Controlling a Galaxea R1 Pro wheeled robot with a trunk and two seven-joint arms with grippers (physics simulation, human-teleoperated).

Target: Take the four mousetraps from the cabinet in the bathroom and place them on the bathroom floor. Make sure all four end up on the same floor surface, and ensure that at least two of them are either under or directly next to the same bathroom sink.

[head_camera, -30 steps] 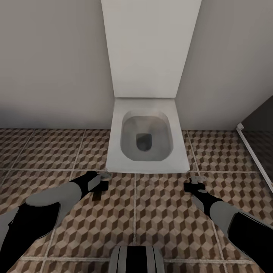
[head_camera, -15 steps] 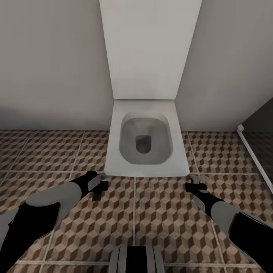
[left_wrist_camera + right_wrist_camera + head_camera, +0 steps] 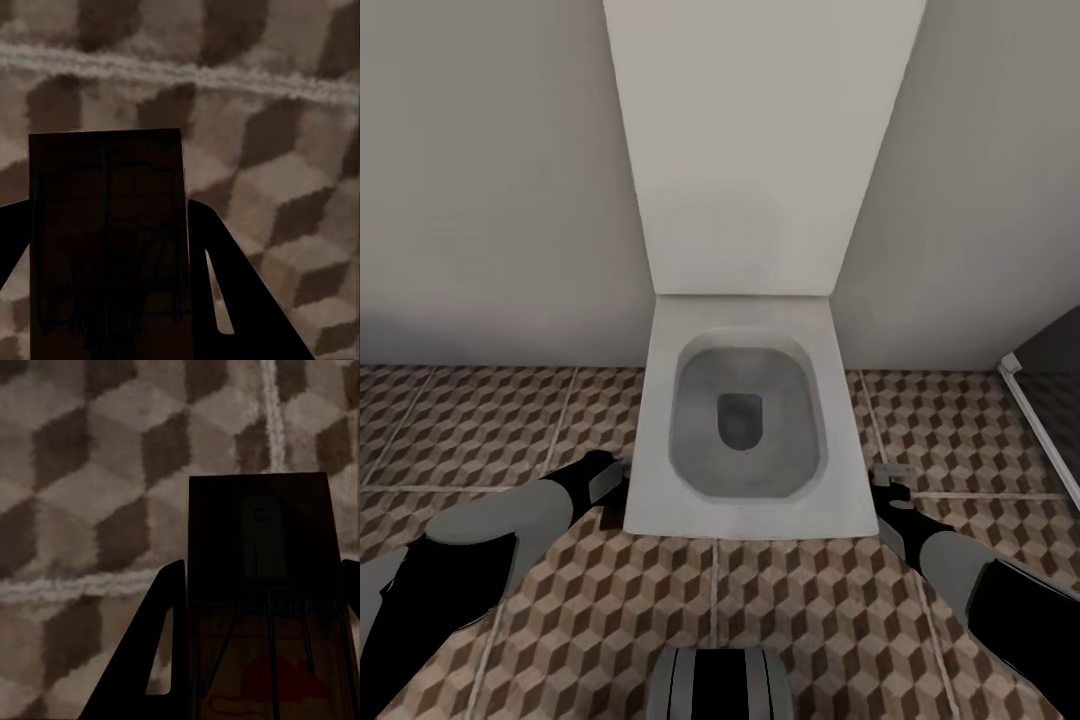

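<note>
Currently, left hand: clenched on a mousetrap, a dark wooden rectangle held between its black fingers above the cube-patterned bathroom floor. Right hand: clenched on a second mousetrap with a pale metal plate and a red mouse print, over the same tiles. Head view: white toilet against the wall, one hand low at each side.

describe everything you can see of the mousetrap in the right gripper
The mousetrap is a flat, dark brown wooden rectangle held between the right gripper's two black fingers, above the cube-patterned floor tiles. It carries a pale rectangular metal tab, thin dark wire parts and a red mouse print near the gripper end. It looks unsprung and intact.
</note>
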